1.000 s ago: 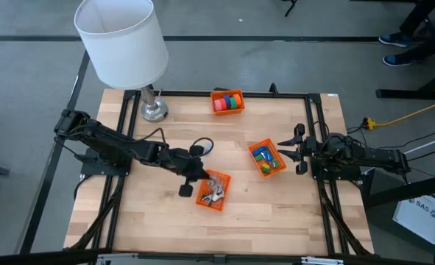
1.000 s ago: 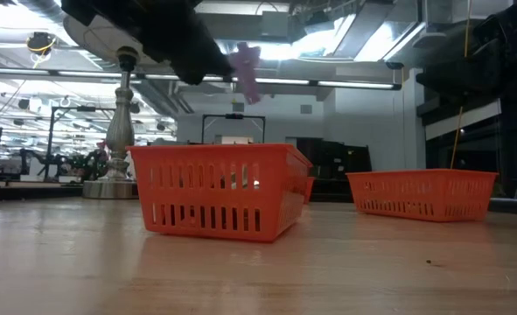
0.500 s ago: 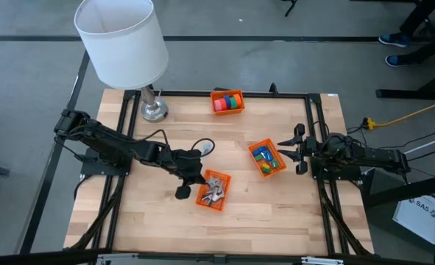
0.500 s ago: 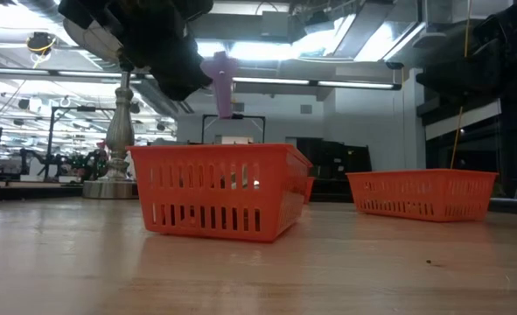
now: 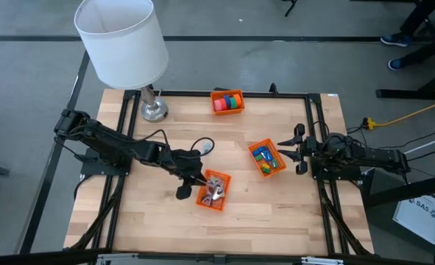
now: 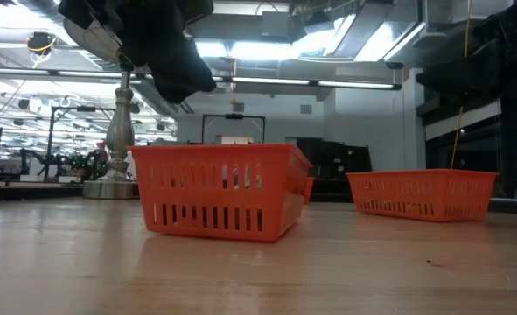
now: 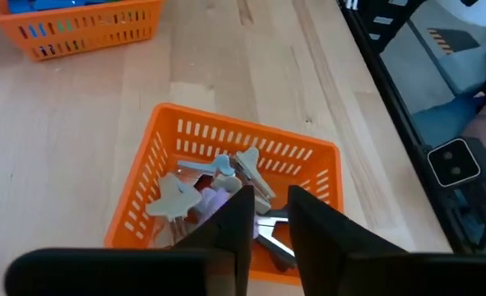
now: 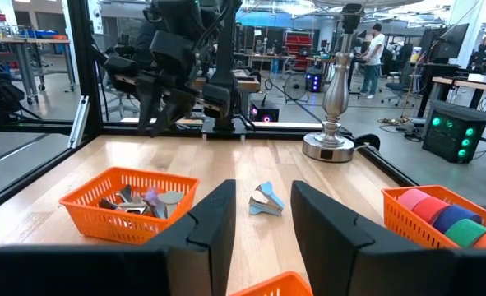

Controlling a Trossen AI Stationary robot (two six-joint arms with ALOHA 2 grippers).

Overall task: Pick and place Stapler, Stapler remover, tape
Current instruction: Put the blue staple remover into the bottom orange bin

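The left gripper (image 7: 267, 215) is seen with its two dark fingers (image 7: 234, 218) parted by a narrow gap, and nothing is held between them. It is poised above the near orange basket (image 5: 202, 196), at that basket's left edge in the high view, and in the low view it hangs clear of the basket's rim. Beneath the fingertips, inside this basket, a loose heap of staple removers (image 7: 218, 182) is seen (pale grey, beige and one lilac piece among them), lying tangled on the basket floor.

The right gripper (image 8: 259, 215) is held with its fingers parted and empty; it is kept at the right side of the table (image 5: 158, 228), just beside the basket of blue, green and yellow pieces (image 5: 266, 158), which lies between the two arms.

One more staple remover (image 8: 266, 201), pale with a blue part, is seen in the right wrist view, lying on the bare wood apart from every basket.

The tape rolls (image 5: 229, 101) are kept in a third orange basket (image 5: 227, 110) at the far edge of the table, well apart from both grippers, with red, green and orange rolls visible. A lamp (image 5: 121, 40) with a white shade is stood at the far left corner.
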